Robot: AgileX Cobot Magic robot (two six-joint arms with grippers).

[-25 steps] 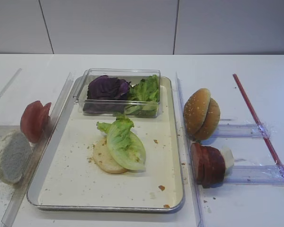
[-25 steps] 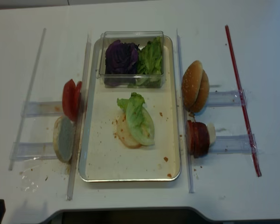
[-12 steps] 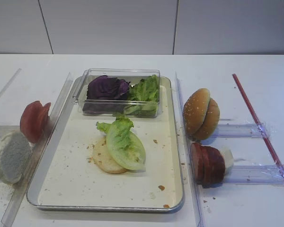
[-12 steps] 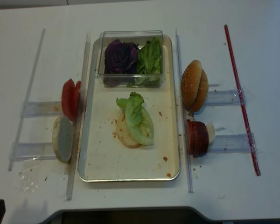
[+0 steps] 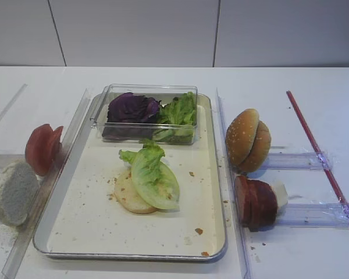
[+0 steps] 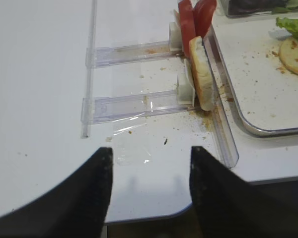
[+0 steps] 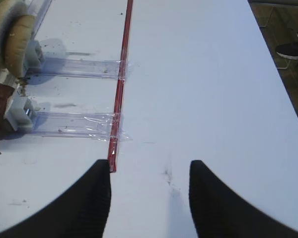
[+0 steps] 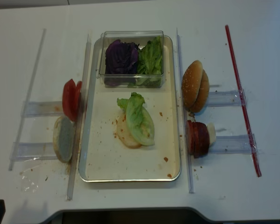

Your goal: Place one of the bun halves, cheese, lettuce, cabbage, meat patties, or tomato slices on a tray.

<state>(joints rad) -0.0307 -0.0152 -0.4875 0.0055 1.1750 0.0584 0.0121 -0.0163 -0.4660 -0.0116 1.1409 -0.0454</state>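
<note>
On the tray (image 5: 75, 229), the lettuce (image 5: 154, 179) lies draped over a pale flat bun disc (image 5: 127, 195) near the middle, its frilly end pointing toward 11 o'clock. At the tray's 12 o'clock end you see a clear box (image 5: 145, 113) holding purple cabbage (image 5: 132, 108) beside darker green leaves (image 5: 179, 110).

To the tray's 3 o'clock, two sesame bun tops (image 5: 248, 140) stand on edge, and nearer you the meat patties (image 5: 255, 202) stand stacked on edge with a white holder block touching their right side. To the tray's 9 o'clock stand the tomato slices (image 5: 42, 148), with another pale bun half (image 5: 14, 192) just toward 7 o'clock from them.

Your right gripper (image 7: 149, 198) hangs over bare table, its dark fingers (image 7: 92, 203) spread apart with nothing between them, the left one beside the end of a red strip (image 7: 120, 84). Your left gripper (image 6: 148, 193) sits above the table's near edge, fingers (image 6: 84, 191) likewise parted and empty, the tomato slices and bun half at its 1 o'clock.
</note>
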